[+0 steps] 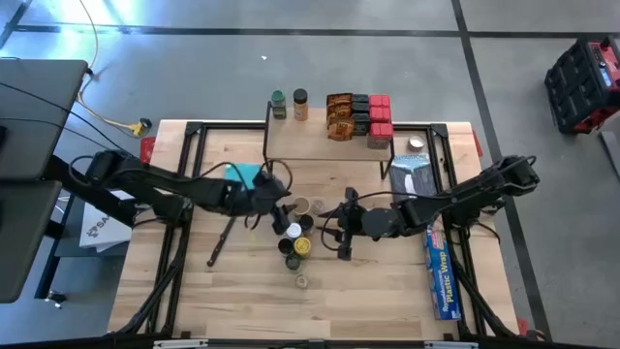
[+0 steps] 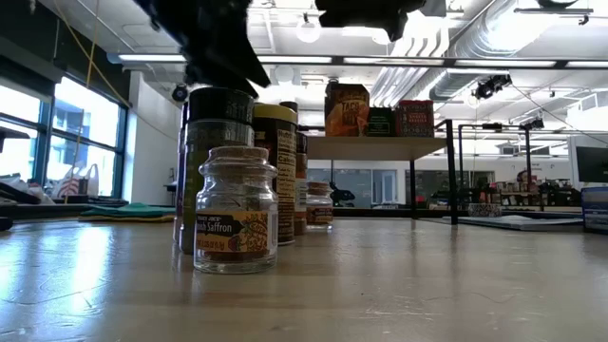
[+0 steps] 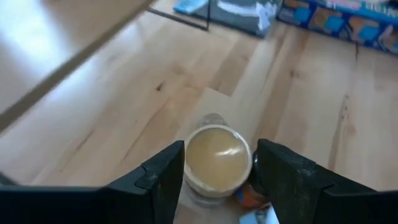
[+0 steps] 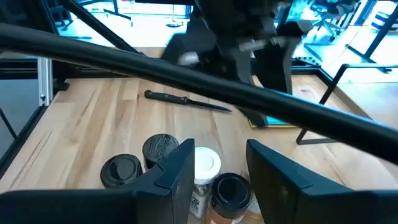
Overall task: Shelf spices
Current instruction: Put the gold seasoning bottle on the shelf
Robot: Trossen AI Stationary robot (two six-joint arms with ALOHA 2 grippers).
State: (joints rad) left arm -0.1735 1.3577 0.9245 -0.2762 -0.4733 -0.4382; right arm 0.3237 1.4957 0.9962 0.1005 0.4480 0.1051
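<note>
Checking grip options on the spices: loose jars stood in a tight cluster [image 1: 299, 237] mid-surface [image 1: 194, 291], in front of the shelf [image 1: 310, 145]. The shelf already carried two jars [image 1: 289, 105], orange-brown packets [image 1: 339, 116], dark boxes [image 1: 360, 114] and red boxes [image 1: 380, 118].

Left gripper [image 3: 221, 152] hung over the cluster's shelf-side edge. Its jaws stood open, straddling a tan-lidded jar [image 3: 214, 165], one on each side of the lid with slim gaps; nothing looked clamped. Couldn't tell whether either one touched.

Right gripper [image 4: 217, 177] hung high at the cluster's other side. Its jaws were part-open and empty, with a white-lidded jar [image 4: 205, 163] and a black-lidded jar [image 4: 231, 188] just beyond them.

Handling call:
- The jars looked like rigid glass or hard plastic, small and light. They won't deform, so modest squeeze only.
- The walls were smooth and probably slick. The saffron jar [image 2: 235, 209] in the low view was clear glass, so I'd treat it as breakable.
- Best hold is across the lid or the neck just under it, jaws on opposite sides and centred. Off-centre, a round jar would likely roll out.
- The jars nearly touched each other. A jaw coming down between neighbours could tip one, and the tall ones [image 2: 217, 161] looked top-heavy.
- I'd work from the outer edge of the cluster inward and lift straight up before moving to the shelf.
- The packets looked flat and floppy, so they'd need an edge pinch.

Also on the surface, clear of the cluster: a knife [image 1: 223, 240], a teal cloth [image 1: 242, 174] and a plastic-wrap box [image 1: 441, 271].
</note>
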